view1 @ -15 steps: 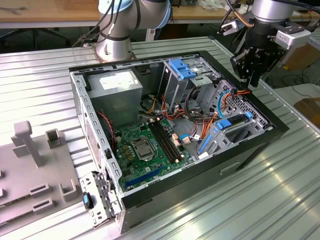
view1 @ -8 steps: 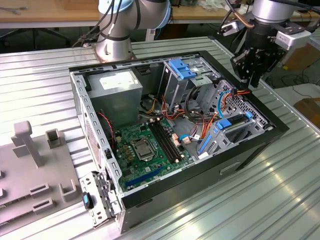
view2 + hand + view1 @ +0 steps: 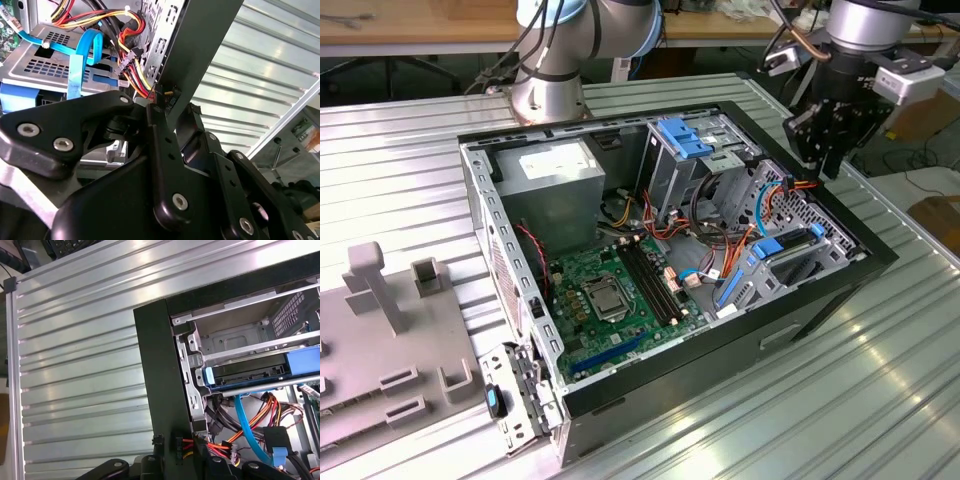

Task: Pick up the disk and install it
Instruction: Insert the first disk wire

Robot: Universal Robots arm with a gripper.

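While the disk (image 3: pixel 788 258) lies flat in the bay at the end of the case nearer the exterior view's right, dark face up and blue rails along its sides, the hand (image 3: pixel 829 165) hangs above the case's far corner on that same side, only a little apart from it. The first wrist view catches the disk (image 3: pixel 247 372) edge-on, tucked between silver bay rails with a pale blue tab at its end. Fingers (image 3: pixel 159 130) in the second wrist view are drawn close together, and a black cable connector is between them!

Out from there, orange, red and yellow wires (image 3: pixel 790 190) and a blue ribbon cable (image 3: pixel 80 60) loop just beside the bay. The silver drive cage (image 3: pixel 685 150) with its blue latch stands upright farther back, the grey power supply box (image 3: pixel 555 170) sits in the far corner toward the exterior view's left, and the green motherboard (image 3: pixel 610 290) covers the floor of the open black computer case (image 3: pixel 740 335).

All of it rests on a ribbed, silvery metal counter (image 3: pixel 840 400), its slats catching bright reflections. The arm's base (image 3: pixel 548 95) is planted on that counter behind the case. A grey fixture plate (image 3: pixel 380 350) with upright pegs lies at the exterior view's left. Beyond, a second, wooden counter (image 3: pixel 420 30) runs across the back of the room.
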